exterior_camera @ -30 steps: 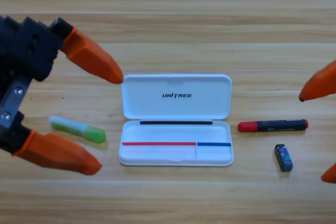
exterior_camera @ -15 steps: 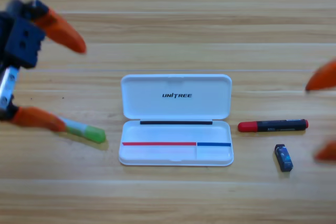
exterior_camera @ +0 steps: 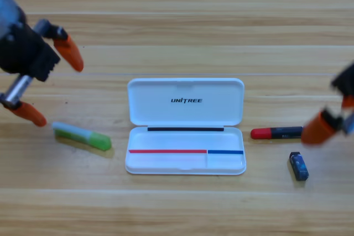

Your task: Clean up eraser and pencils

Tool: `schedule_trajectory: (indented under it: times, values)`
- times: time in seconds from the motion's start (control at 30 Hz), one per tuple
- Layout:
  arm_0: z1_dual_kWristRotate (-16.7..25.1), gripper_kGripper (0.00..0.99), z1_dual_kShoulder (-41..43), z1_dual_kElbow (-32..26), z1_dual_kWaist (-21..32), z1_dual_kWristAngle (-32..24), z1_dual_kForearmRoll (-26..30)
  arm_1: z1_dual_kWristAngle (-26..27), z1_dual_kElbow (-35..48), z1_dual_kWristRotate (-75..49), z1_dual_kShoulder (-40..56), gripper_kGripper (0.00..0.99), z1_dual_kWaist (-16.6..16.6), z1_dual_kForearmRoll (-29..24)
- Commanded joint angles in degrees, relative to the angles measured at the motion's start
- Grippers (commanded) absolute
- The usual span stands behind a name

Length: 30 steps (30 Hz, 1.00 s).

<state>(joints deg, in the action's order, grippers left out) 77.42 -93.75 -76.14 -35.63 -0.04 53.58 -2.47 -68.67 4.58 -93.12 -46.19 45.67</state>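
The light-green highlighter (exterior_camera: 82,136) lies on the table left of the open white case (exterior_camera: 185,100). My left gripper (exterior_camera: 48,84) is open above and left of it, its lower jaw tip just short of the highlighter's pale end. The red-capped marker (exterior_camera: 275,132) lies right of the case, and the small black eraser (exterior_camera: 298,166) with its blue patch sits just below it. My right gripper (exterior_camera: 332,115) comes in from the right edge, open, with one orange jaw over the marker's black end, hiding it.
The case's lid (exterior_camera: 185,89) lies folded back flat toward the far side, and its shallow tray (exterior_camera: 166,161) faces the front. Bare wooden table (exterior_camera: 182,26) stretches behind the case and along the front edge.
The left gripper has drawn back from the camera toward the table and now sits by the highlighter's pale end. The right gripper has come in from the edge to high above the marker's black end.
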Motion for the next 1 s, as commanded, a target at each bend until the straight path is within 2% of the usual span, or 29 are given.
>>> schedule_trajectory:
  times: [0.03,0.1,0.23,0.33,0.67,0.7,0.8,0.83,0.97,1.0]
  values:
    - [-0.6,0.976,-9.61,0.47,5.92,0.4,0.21,3.17,2.31,7.91,-8.92,0.988,2.07,-0.94]
    - [-1.3,0.974,-11.46,0.64,6.18,0.48,0.21,3.7,2.93,11.95,-11.21,0.988,2.07,-1.99]
    - [-2.27,0.976,-15.85,0.47,6.54,1.36,0.21,3.79,5.65,19.51,-14.63,0.979,2.07,-8.67]
    - [-2.89,0.977,-18.84,-0.41,6.97,1.01,0.21,3.26,5.92,23.11,-17.88,0.942,2.59,-11.48]
    - [-5.0,0.989,-26.66,-2.7,7.85,0.4,-2.34,3.09,6.09,27.86,-23.95,0.89,4.79,-13.33]
    - [-5.0,0.989,-26.92,-2.61,7.94,0.4,-2.78,3.44,6.36,28.12,-24.13,0.856,5.14,-13.33]
    - [-5.0,0.989,-27.1,-2.78,8.12,0.04,-3.31,5.28,7.41,28.82,-24.39,0.729,6.02,-13.24]
    - [-5.08,0.989,-27.1,-2.7,8.21,0.04,-3.48,5.46,7.76,29.0,-24.39,0.643,6.2,-13.24]
    - [-5.61,0.99,-26.75,-2.26,8.21,-0.13,-4.54,5.81,8.91,28.82,-24.3,0.078,6.46,-13.24]
    - [-5.79,0.99,-26.57,-2.08,8.12,-0.22,-4.89,5.99,8.99,28.82,-24.56,0.0,6.55,-13.15]
